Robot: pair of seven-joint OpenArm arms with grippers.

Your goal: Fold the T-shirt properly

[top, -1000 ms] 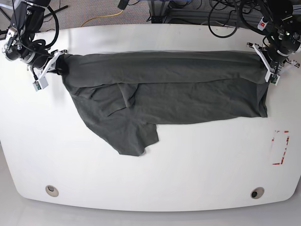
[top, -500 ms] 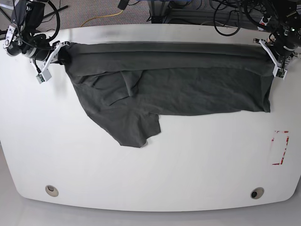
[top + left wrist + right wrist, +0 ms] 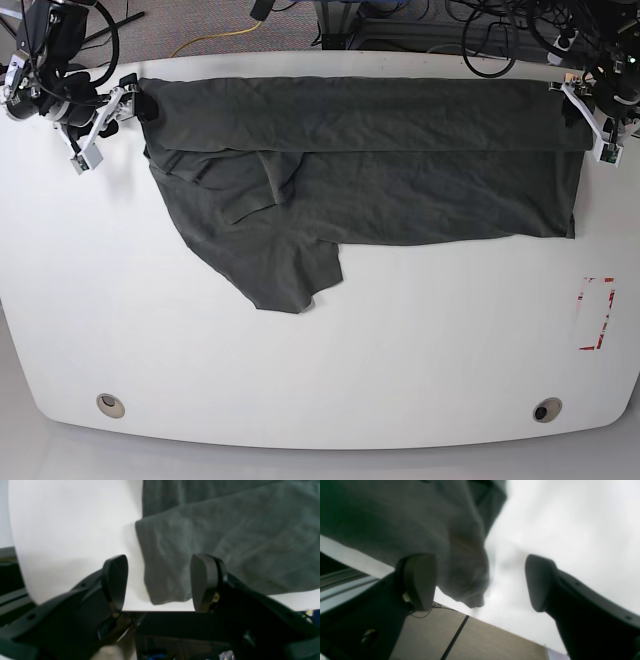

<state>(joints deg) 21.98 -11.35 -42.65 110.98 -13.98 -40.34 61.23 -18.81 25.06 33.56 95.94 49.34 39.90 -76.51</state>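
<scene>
Having let go, both the left gripper (image 3: 160, 583) and right gripper (image 3: 480, 582) are standing open, the T-shirt (image 3: 360, 170) corners lying loose between their jaws, now nearer the table's (image 3: 320, 350) far edge.

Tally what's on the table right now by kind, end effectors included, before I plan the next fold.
T-shirt, dark grey: 1
End effectors, both open: 2 (left end effector, right end effector)
Red-and-white tape mark near the table edge: 1
Round metal table holes: 2 ()
Total: 6
</scene>
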